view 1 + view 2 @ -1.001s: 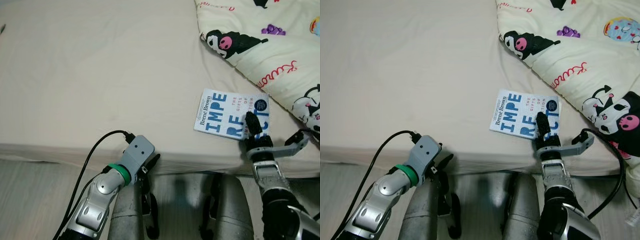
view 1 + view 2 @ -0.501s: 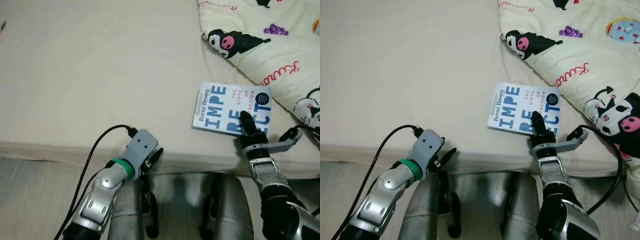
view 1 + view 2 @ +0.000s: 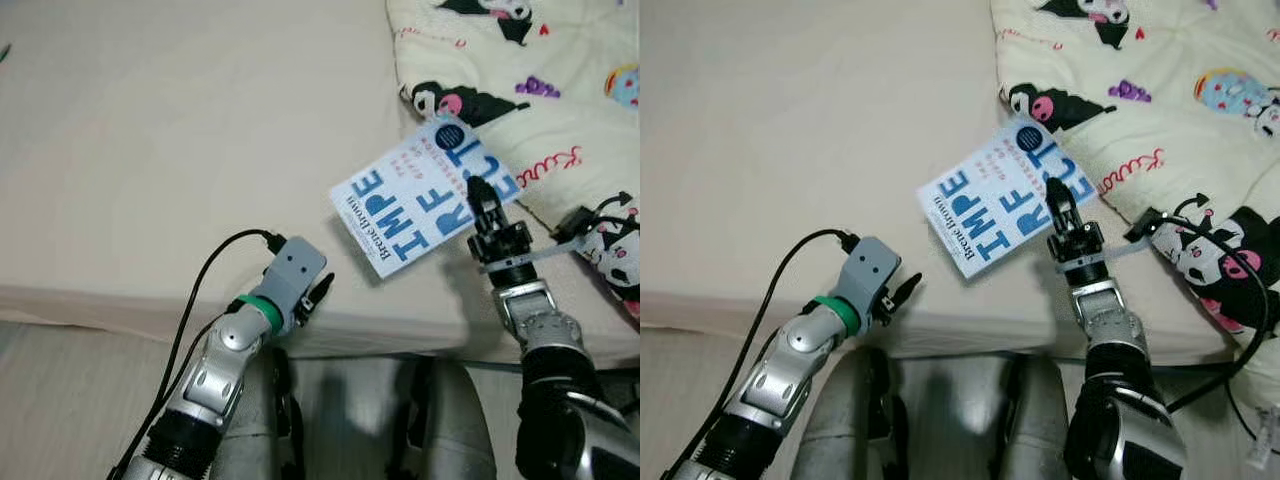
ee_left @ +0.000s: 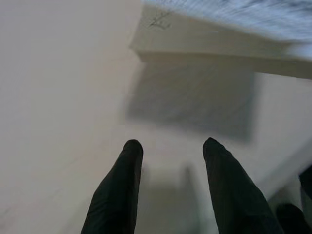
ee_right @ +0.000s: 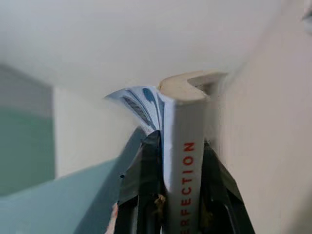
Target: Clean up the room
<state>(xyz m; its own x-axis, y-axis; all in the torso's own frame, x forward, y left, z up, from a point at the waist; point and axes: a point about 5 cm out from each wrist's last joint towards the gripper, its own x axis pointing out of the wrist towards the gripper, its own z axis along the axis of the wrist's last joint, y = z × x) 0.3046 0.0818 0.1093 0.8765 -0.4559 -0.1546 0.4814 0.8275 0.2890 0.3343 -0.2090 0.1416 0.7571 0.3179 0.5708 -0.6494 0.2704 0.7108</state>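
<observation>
Book [image 3: 420, 195] now lifted off bed [image 3: 170, 150], clamped in right hand [image 3: 483, 200].

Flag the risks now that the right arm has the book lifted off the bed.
1. The right gripper pinches the book only near one edge, so it hangs tilted and could slip or swing.
2. The cover already splays beside the jaws; pages could bend.
3. The comforter lies close behind and could snag the book.

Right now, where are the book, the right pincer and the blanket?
book [image 3: 400, 205], left eye view, blue-lettered cover.
right pincer [image 3: 485, 205], left eye view, fingertips clamped on the book.
blanket [image 3: 1160, 110], right eye view, cartoon-printed top.
</observation>
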